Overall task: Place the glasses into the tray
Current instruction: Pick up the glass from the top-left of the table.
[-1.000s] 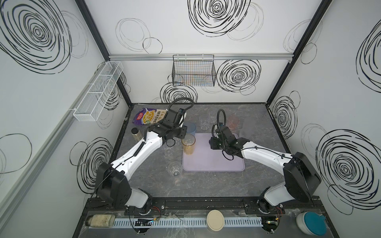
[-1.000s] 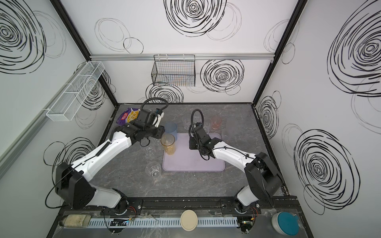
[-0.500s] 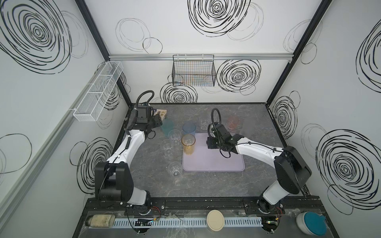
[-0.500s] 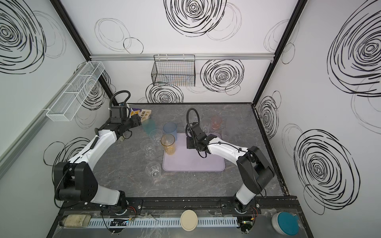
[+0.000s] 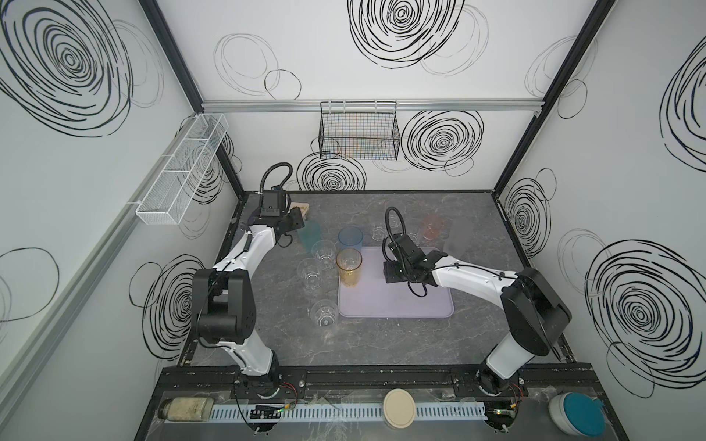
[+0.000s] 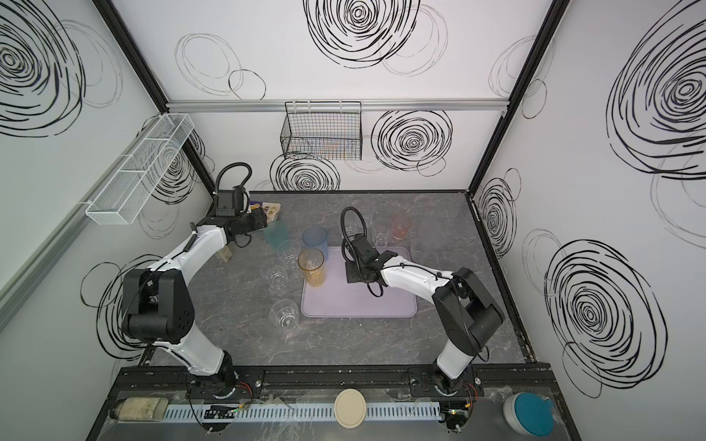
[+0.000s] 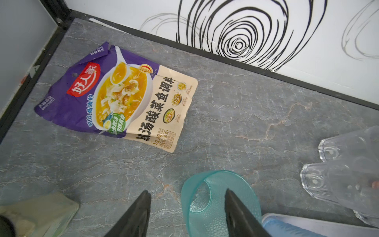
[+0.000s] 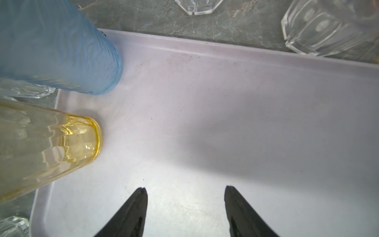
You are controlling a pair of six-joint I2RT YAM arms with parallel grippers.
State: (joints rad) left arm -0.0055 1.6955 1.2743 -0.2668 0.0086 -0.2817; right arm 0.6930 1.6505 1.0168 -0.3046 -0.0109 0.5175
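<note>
Glasses [image 5: 310, 272] cluster on the grey marbled table [image 5: 382, 343] between swirl-painted walls [image 5: 382, 76]; the amber tumbler [image 5: 349, 269] stands in a corner of the lavender tray [image 5: 401, 305]. Only the wrist views show the soup packet [image 7: 123, 98] print and the fingers apart: left gripper [image 7: 186, 190] at the teal tumbler [image 7: 205, 213], right gripper [image 8: 185, 188] over the tray

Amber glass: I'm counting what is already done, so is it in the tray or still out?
In: the amber glass stands upright with its base on the tray floor, just inside a corner.
</note>
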